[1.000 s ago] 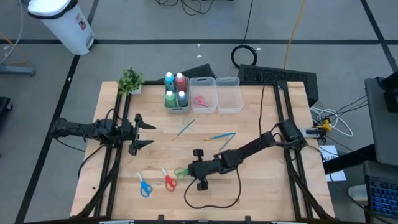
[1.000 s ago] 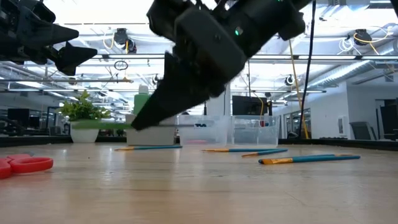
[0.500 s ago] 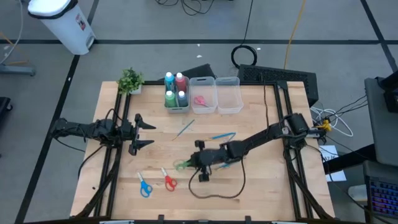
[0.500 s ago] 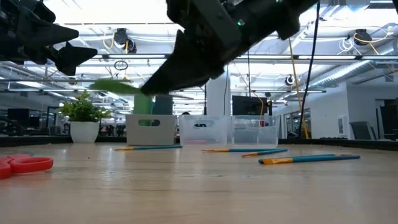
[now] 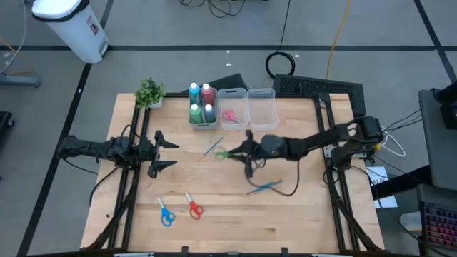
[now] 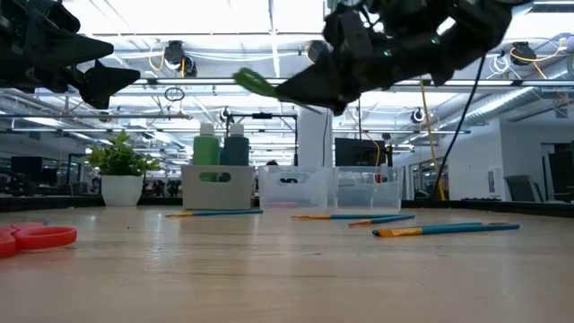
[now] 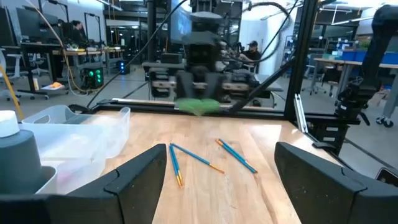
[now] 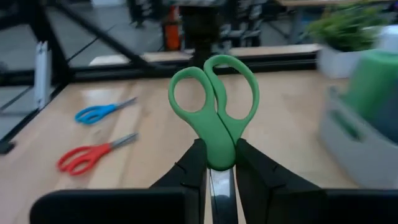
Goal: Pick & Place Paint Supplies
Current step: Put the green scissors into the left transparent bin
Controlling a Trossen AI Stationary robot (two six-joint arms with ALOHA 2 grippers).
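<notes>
Wooden table [image 5: 300, 214], right pincer [image 5: 230, 153] pinching green scissors [image 8: 214, 106], left pincer [image 5: 166, 151] spread

My right gripper [image 8: 214, 163], black like both my arms, held scissors [image 8: 214, 109] with bright green handles. On the pale, wood-grained table [image 5: 300, 221] lay scissors with blue handles [image 5: 166, 214] and, at their 3 o'clock, a pair with red handles [image 5: 193, 208]. Pink-handled scissors [image 5: 230, 115] showed through one clear bin [image 5: 233, 108]. The bin [image 5: 203, 123] at its 9 o'clock held four bottles: one blue [image 5: 193, 93], one pink-red [image 5: 207, 93], one green [image 5: 195, 113], one dark grey [image 5: 209, 113], all with white caps. The brushes [image 7: 189, 155] were blue with orange ends. The potted plant [image 5: 150, 91] was green. My left gripper [image 5: 163, 151] was black.
</notes>
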